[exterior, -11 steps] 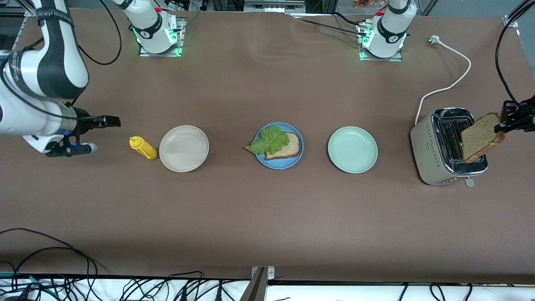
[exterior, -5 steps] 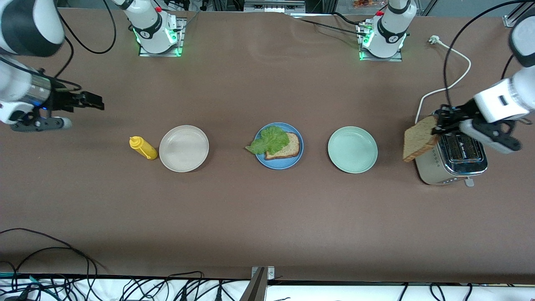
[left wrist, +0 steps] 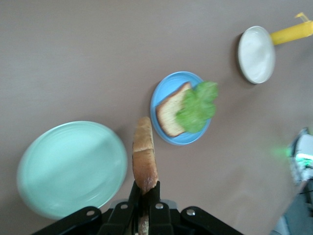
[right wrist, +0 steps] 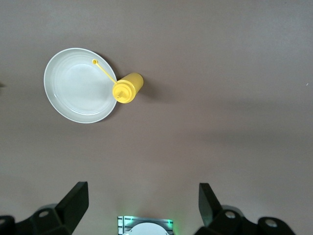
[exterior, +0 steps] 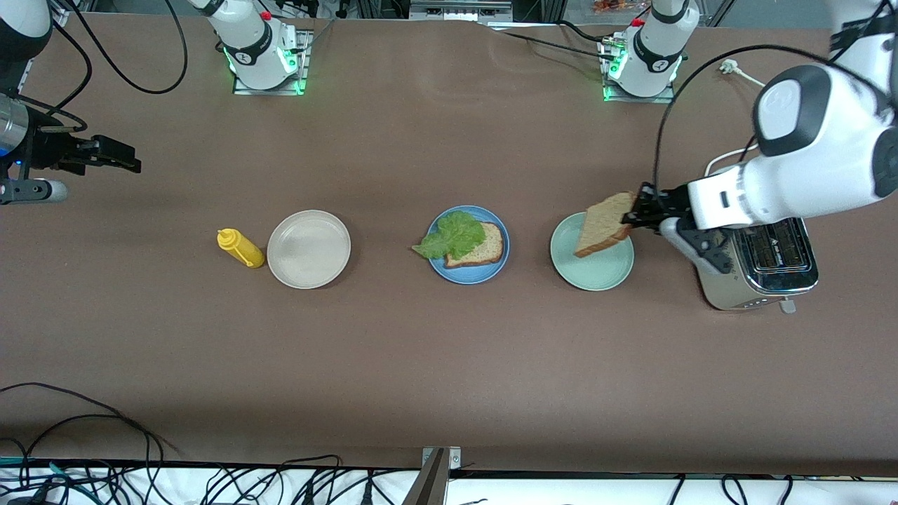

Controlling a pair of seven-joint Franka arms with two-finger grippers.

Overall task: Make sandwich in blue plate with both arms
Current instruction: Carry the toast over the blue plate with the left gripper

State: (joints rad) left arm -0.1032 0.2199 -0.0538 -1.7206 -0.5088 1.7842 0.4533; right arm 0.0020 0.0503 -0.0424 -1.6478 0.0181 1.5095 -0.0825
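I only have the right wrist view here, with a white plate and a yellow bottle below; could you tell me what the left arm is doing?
Observer: The left gripper is shut on a bread slice, over the pale green plate.
Operator: Thank you. What is on the blue plate?
Observer: The blue plate holds one bread slice with a lettuce leaf on it, no top slice yet.
Operator: Is anything else at that end?
Observer: A toaster stands toward the left arm's end, beside the green plate.
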